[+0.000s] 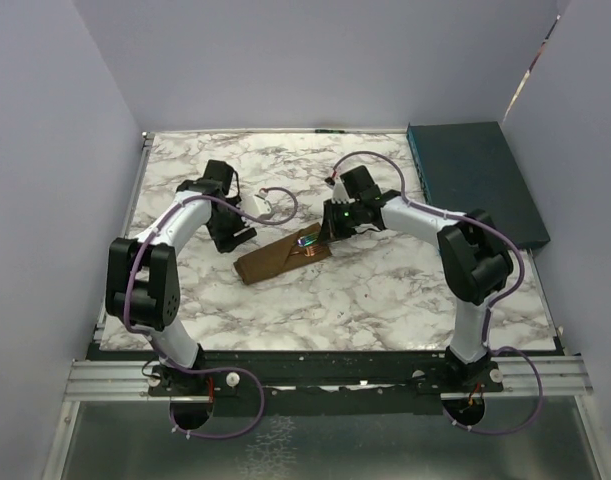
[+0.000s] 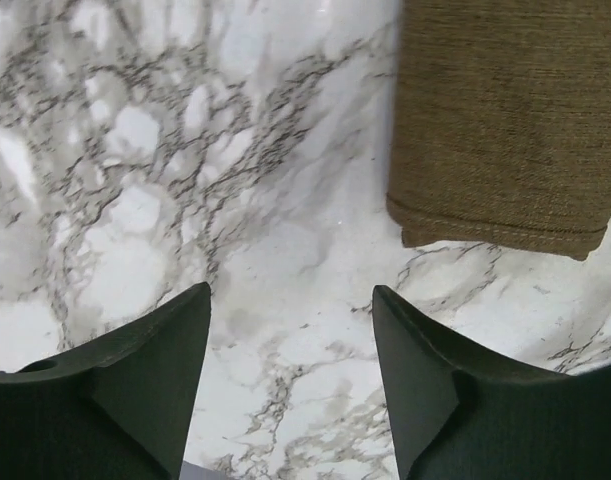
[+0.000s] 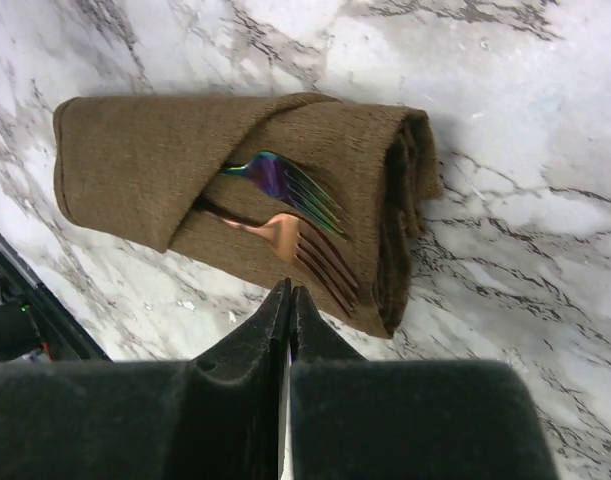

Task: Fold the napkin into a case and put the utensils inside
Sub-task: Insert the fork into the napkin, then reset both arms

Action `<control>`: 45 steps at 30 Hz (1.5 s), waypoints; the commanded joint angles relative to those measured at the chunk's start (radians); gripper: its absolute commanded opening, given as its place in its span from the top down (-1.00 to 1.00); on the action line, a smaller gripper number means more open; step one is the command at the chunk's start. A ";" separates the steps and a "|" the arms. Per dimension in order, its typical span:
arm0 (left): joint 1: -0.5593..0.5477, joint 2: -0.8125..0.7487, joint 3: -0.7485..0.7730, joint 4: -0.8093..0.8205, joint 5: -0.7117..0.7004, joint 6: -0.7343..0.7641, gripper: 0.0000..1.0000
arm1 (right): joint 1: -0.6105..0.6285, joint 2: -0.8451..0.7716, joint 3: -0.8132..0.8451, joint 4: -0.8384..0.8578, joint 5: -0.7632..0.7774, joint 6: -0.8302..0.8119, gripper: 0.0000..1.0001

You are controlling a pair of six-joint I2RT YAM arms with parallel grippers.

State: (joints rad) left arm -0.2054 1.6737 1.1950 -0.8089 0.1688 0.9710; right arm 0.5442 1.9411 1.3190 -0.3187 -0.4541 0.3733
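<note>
The brown napkin is folded into a narrow case (image 1: 277, 260) and lies flat on the marble table. In the right wrist view the case (image 3: 135, 160) holds two fork heads sticking out of its diagonal fold: a copper fork (image 3: 303, 245) and an iridescent green-purple fork (image 3: 285, 185). My right gripper (image 3: 289, 292) is shut and empty, its tips just off the case's near edge beside the copper tines; it also shows in the top view (image 1: 327, 234). My left gripper (image 2: 290, 300) is open and empty over bare marble, with the case's end (image 2: 505, 120) just beyond its right finger.
A dark teal flat box (image 1: 477, 180) lies at the back right of the table. A purple cable (image 1: 275, 205) loops near the left wrist. Purple-grey walls enclose the marble table (image 1: 365, 290) on three sides.
</note>
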 commanded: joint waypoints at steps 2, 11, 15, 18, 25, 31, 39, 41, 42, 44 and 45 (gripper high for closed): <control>0.054 0.011 0.127 -0.101 0.072 -0.103 -0.92 | 0.008 -0.007 -0.011 0.044 0.040 0.021 0.57; 0.160 0.047 0.327 -0.016 0.044 -0.456 -0.98 | -0.082 -0.262 -0.118 0.017 0.339 -0.005 -0.99; 0.194 -0.009 0.181 0.206 0.024 -0.619 -0.98 | -0.172 -0.432 -0.271 0.110 0.569 0.036 -1.00; 0.195 -0.065 -0.011 0.430 -0.056 -0.748 -0.98 | -0.231 -0.515 -0.387 0.182 0.767 0.054 -1.00; 0.195 -0.122 -0.352 0.829 -0.124 -0.845 -0.98 | -0.305 -0.576 -0.730 0.678 1.151 -0.174 -1.00; 0.195 -0.147 -0.622 1.289 -0.137 -0.915 -0.98 | -0.440 -0.566 -0.860 0.905 1.119 -0.140 -1.00; 0.187 -0.101 -0.760 1.685 -0.140 -0.967 -0.98 | -0.504 -0.496 -0.977 1.299 0.951 -0.252 -1.00; 0.177 -0.110 -0.778 1.712 -0.140 -0.962 -0.98 | -0.507 -0.468 -0.989 1.351 0.931 -0.252 -1.00; 0.169 -0.121 -0.794 1.733 -0.150 -0.958 -0.98 | -0.513 -0.453 -0.998 1.388 0.917 -0.262 -1.00; 0.159 -0.152 -0.840 1.783 -0.161 -0.950 -0.98 | -0.517 -0.456 -0.978 1.327 0.871 -0.264 -1.00; 0.153 -0.171 -0.867 1.818 -0.180 -0.948 -0.98 | -0.517 -0.451 -0.989 1.365 0.833 -0.279 -1.00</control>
State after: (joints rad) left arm -0.0288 1.5604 0.4099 0.7994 0.0357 0.0307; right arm 0.0380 1.4700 0.3435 0.9131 0.4969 0.1394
